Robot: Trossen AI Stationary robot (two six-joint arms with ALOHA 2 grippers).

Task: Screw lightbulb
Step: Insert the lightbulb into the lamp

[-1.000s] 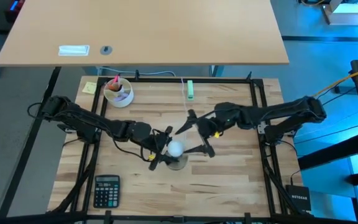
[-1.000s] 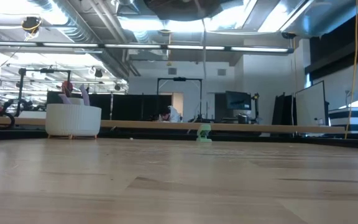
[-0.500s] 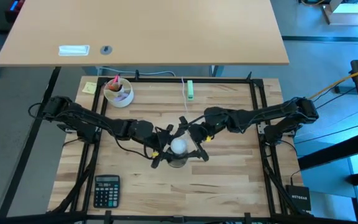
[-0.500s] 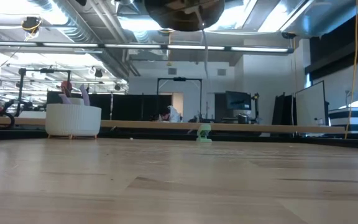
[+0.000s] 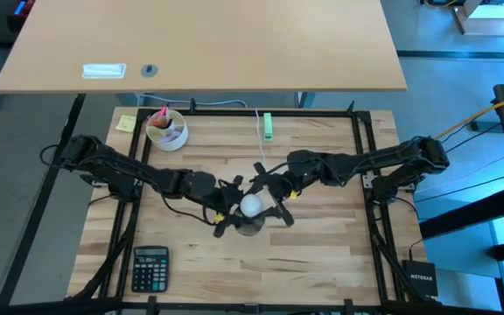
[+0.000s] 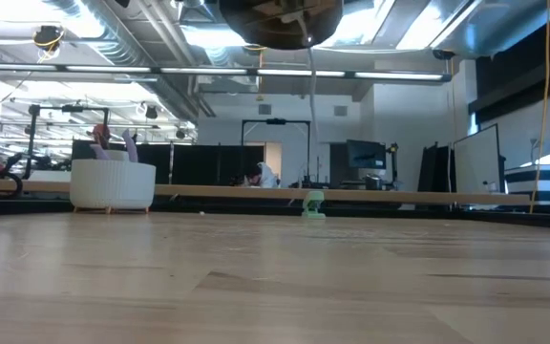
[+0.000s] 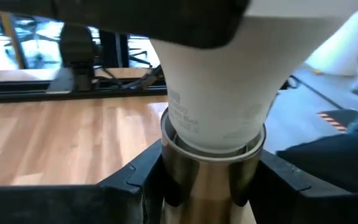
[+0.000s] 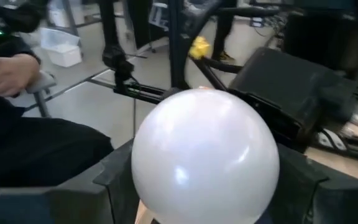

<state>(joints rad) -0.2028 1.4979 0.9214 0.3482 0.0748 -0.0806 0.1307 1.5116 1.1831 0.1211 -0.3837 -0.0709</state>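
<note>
Both fingers sets grip: left fingers (image 7: 135,180) pinch lightbulb (image 5: 250,206) base; right fingers (image 8: 114,168) straddle head.

the lightbulb (image 7: 219,93) has its head cut off in the left wrist view, its base hidden in the right wrist view

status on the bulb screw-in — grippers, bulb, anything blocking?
Left gripper clamped on the metal socket. Right gripper around the lightbulb head, fingers either side. Bulb seated upright in socket. Nothing blocking.
</note>
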